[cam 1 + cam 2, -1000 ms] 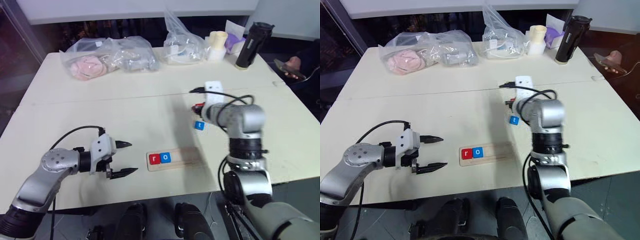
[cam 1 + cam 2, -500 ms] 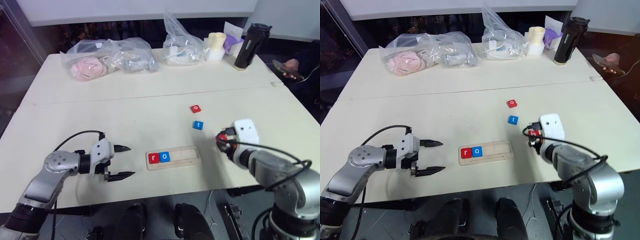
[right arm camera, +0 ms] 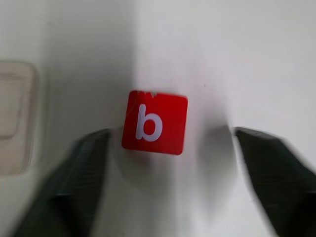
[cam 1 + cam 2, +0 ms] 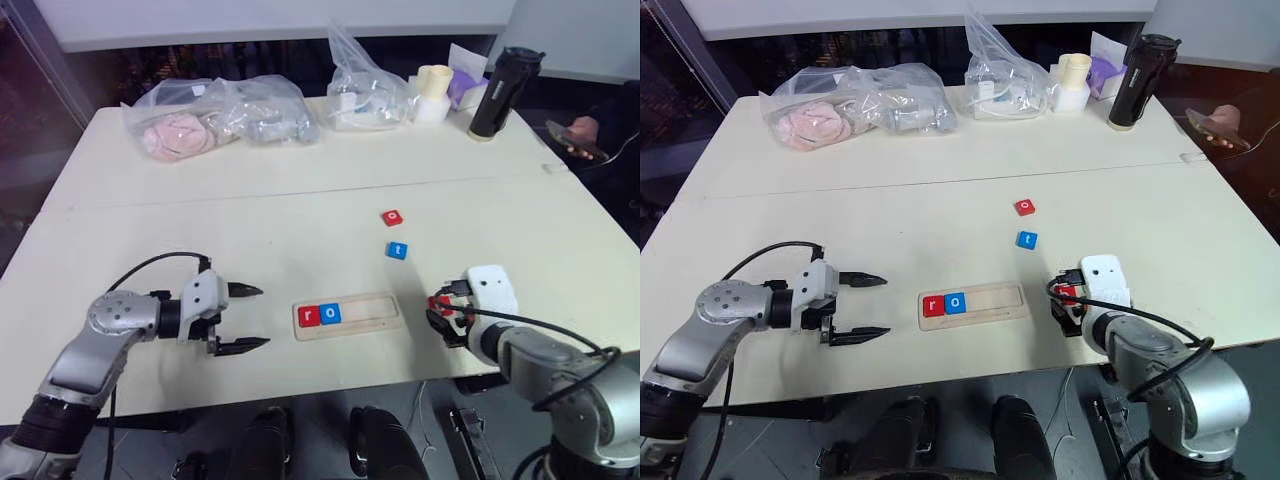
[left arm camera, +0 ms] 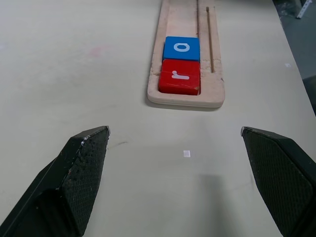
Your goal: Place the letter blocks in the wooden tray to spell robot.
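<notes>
white "r" on red block [image 5: 179, 83], "o" on blue block [image 5: 181, 49], "b" on red block [image 3: 155, 123]

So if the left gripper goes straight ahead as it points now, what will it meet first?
Probably the wooden tray: the open left gripper faces its near end, where the red r block lies.

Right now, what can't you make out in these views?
- b block: sharp in the right wrist view; whether it rests on the table or is falling is unclear.
- Head views: right gripper covers most of that block.
- Bags: crumpled plastic obscures their contents.
- Tray: far end cut off in the left wrist view.
</notes>
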